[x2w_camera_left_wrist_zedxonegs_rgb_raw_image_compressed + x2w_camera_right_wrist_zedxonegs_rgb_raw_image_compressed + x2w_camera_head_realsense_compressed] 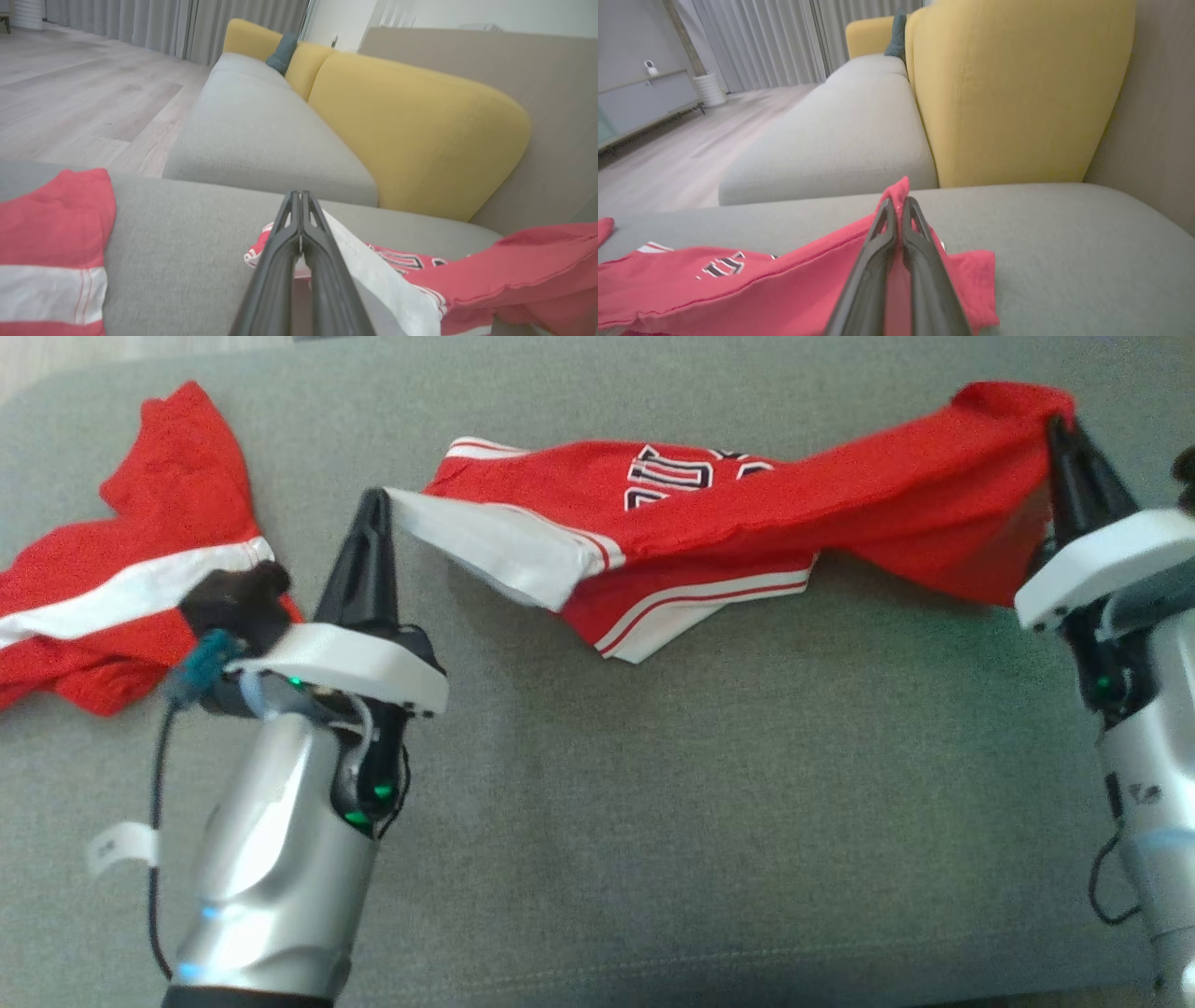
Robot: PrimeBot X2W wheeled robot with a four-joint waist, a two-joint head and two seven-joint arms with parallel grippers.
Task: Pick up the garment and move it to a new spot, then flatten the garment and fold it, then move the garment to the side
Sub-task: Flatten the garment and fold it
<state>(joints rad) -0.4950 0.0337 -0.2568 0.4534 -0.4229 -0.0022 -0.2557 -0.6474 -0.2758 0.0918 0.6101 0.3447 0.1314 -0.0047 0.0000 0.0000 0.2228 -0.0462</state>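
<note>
— How is the garment (709, 513) seen?
— It is seen as red cloth with white bands edged in thin red stripes. Dark lettering outlined in white is shown on its upper face. It is bunched and creased, not flat.
— Where is it found?
— It is stretched across the far part of the grey cushion (653, 784), strung between the two grippers. Its middle sags, and a striped white hem is hung lowest there. Whether that hem touches the cushion cannot be told.
— How is the left gripper (376, 506) set?
— Its fingers are pressed together, and a white edge of the garment is pinched at their tips. In the left wrist view the white cloth is seen clamped between them.
— And the right gripper (1059, 427)?
— It is clenched too, and a red corner is gripped at the garment's right end. In the right wrist view red cloth is seen poking up past the tips.
— What else is noted?
— A second garment (140, 569), red with a white band, is laid crumpled at the cushion's left, apart from the held one. A yellow backrest (411, 121) is seen beyond the cushion.
</note>
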